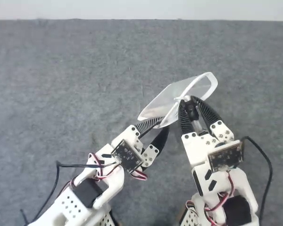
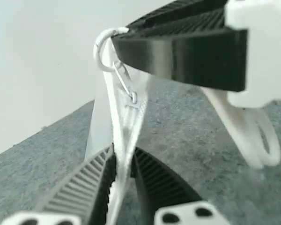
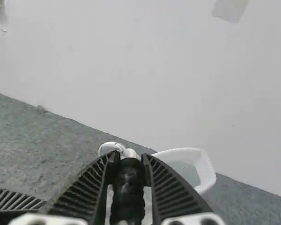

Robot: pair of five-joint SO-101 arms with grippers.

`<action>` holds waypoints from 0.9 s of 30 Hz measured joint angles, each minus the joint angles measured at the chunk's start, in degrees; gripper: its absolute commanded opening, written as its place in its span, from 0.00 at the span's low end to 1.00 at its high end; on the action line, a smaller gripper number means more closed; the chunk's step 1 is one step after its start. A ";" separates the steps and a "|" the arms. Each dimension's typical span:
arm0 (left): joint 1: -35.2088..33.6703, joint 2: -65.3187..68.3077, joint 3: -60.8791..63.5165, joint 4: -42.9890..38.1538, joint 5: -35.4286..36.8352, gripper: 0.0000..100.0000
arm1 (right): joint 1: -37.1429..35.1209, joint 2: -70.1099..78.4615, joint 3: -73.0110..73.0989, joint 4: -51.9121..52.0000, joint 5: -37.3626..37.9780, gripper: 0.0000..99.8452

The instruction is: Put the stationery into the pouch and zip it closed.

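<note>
Holding clear pouch point(image 1: 179, 94) above table point(image 1: 61, 70): left pincer point(image 2: 124, 152), clamped on its zip edge. Right pincer point(image 3: 129, 157), clamped on black item point(image 3: 126, 185).

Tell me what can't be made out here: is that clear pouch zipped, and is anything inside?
High view: whether the pouch holds anything; both grippers cover its near end.
Left wrist view: how far the zip runs; the left gripper clamps over it.
Right wrist view: what the dark thing in the right gripper is; the gripper hides most of it.
</note>
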 measured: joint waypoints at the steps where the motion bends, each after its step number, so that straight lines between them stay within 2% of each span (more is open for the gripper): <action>1: 0.00 0.00 -1.05 1.85 0.00 0.01 | 0.00 0.00 0.00 0.00 0.00 0.01; 7: -2.20 0.00 -4.75 8.00 -1.23 0.01 | 0.18 0.00 0.00 -1.23 0.09 0.01; 12: -5.71 0.00 -5.63 8.35 -1.23 0.01 | 3.16 4.40 0.00 -4.84 -0.18 0.01; 19: -6.07 0.00 -6.15 9.32 -1.23 0.01 | 6.24 12.57 0.00 -10.73 -4.04 0.01; 27: -6.33 0.00 -6.15 9.49 -1.23 0.01 | 8.88 13.36 0.00 -14.68 -4.66 0.01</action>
